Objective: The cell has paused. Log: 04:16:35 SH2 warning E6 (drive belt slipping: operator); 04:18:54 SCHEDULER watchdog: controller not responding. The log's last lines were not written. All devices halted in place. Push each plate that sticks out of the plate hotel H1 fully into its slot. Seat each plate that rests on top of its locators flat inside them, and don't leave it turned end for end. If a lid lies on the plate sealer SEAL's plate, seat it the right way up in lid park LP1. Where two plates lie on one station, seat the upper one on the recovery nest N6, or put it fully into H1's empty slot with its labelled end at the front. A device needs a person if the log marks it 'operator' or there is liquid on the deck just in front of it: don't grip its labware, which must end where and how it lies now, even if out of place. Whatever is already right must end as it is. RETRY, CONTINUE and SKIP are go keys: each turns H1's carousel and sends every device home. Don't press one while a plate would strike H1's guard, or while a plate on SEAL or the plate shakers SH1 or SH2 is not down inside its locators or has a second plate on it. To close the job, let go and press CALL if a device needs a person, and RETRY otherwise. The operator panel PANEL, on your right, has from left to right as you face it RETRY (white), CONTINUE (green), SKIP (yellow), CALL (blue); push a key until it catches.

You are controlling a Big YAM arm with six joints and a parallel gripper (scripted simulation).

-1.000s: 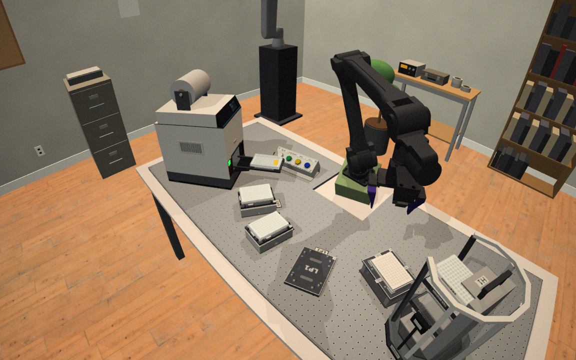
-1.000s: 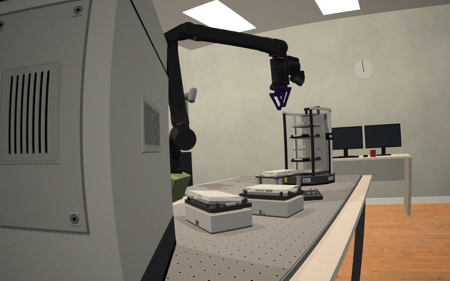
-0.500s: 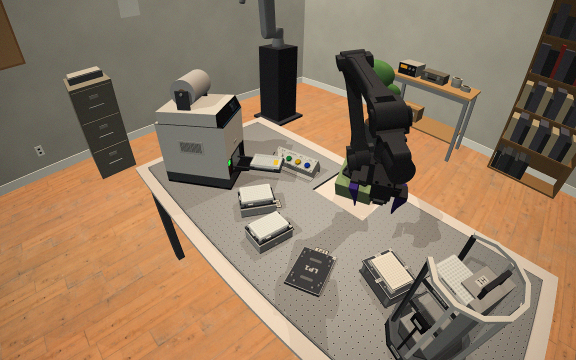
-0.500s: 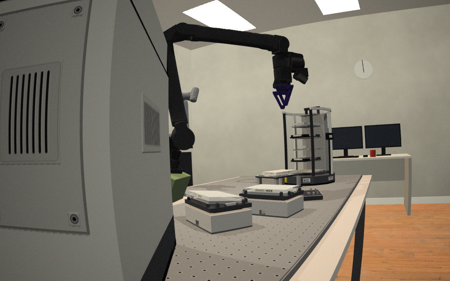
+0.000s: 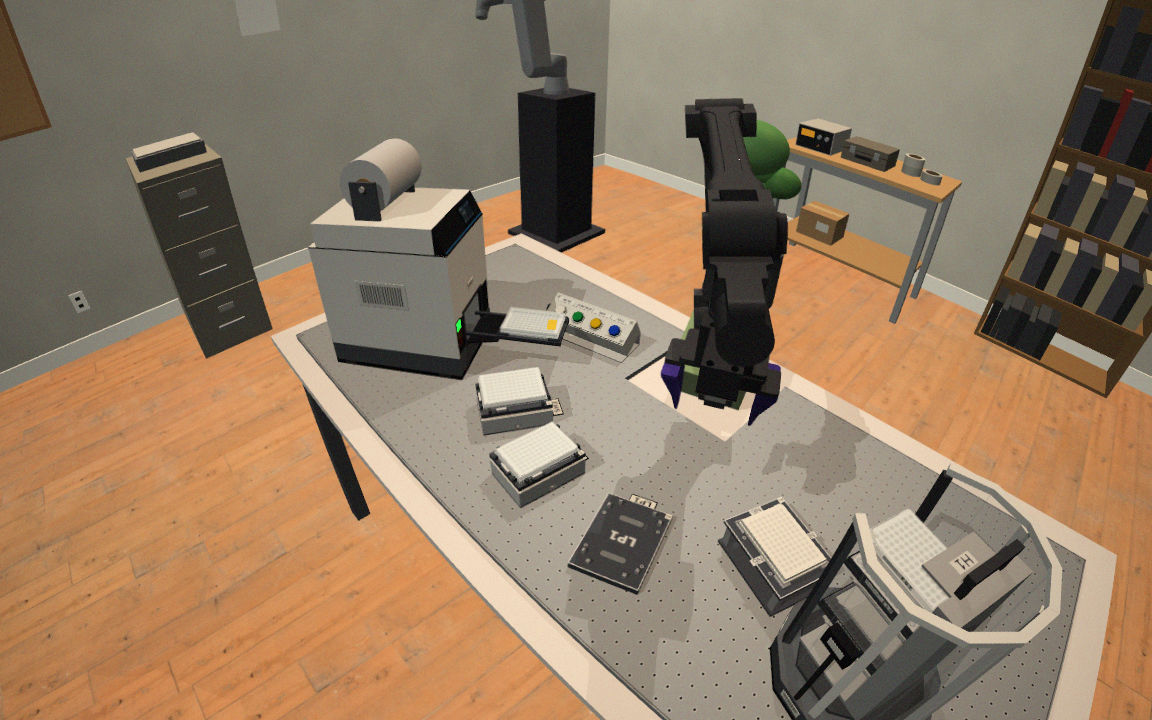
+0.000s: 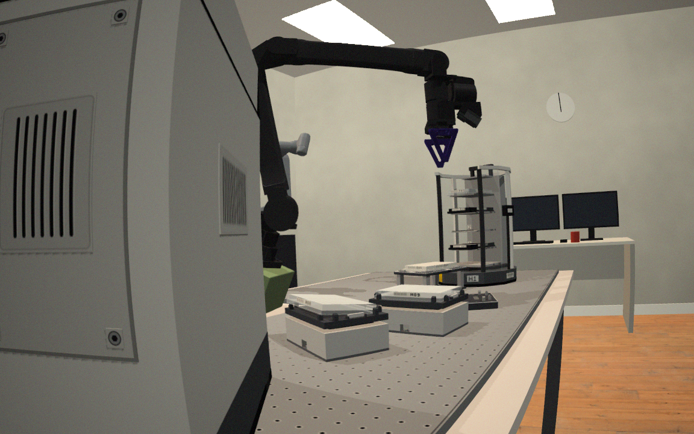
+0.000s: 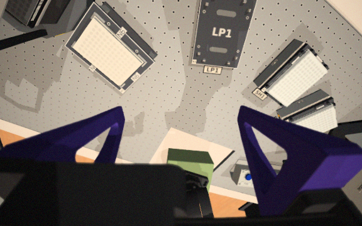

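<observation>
My gripper (image 5: 716, 407) (image 6: 440, 156) (image 7: 181, 112) is open and empty, high above the deck near the arm's green base (image 7: 190, 161). Below it in the wrist view, a white plate (image 7: 107, 50) (image 5: 781, 541) lies inside nest N6 (image 7: 149, 61). Lid park LP1 (image 7: 221, 32) (image 5: 620, 541) is bare. Shaker SH1 (image 7: 297, 78) (image 5: 537, 450) (image 6: 419, 291) and shaker SH2 (image 7: 317, 117) (image 5: 513, 389) (image 6: 331, 304) each carry a white plate. The sealer SEAL (image 5: 392, 268) has a plate (image 5: 533, 324) on its drawer. Hotel H1 (image 5: 974, 617) (image 6: 473, 226) holds a plate (image 5: 907, 550) in its top slot.
The operator panel (image 5: 601, 327) stands beside the sealer's drawer; its blue key (image 7: 247, 177) shows in the wrist view. H1's guard ring (image 5: 1036, 546) curves around the carousel at the deck's near right corner. The deck's edge (image 5: 437, 519) runs along the left.
</observation>
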